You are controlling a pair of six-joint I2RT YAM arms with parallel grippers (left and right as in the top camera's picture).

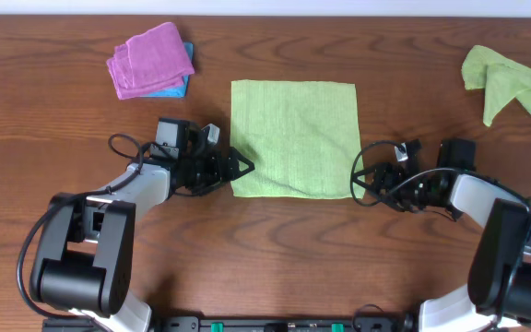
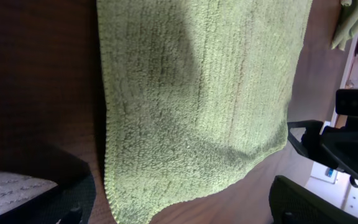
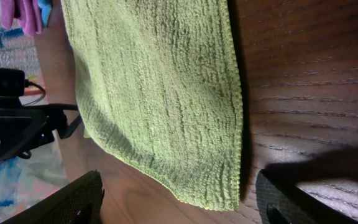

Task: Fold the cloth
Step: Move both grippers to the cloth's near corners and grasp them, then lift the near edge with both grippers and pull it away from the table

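Cloth, judged soft, light and limp, is lying flat between left gripper and right gripper; both are standing open beside its near corners, the likely pinch points, seemingly not touching.

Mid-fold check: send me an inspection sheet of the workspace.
Surface: dark wooden table, no spills seen.
Job's things: the cloth lies flat, unfolded, centre.
Clutter: purple cloth folded on a blue cloth, far left; second lime-green cloth crumpled, far right.
Grippers: left gripper open at the cloth's near left corner; right gripper open at its near right corner; neither grips.
Cables: black cable loops out behind the left gripper, off the cloth.
Surroundings: pale strip beyond the far edge only.
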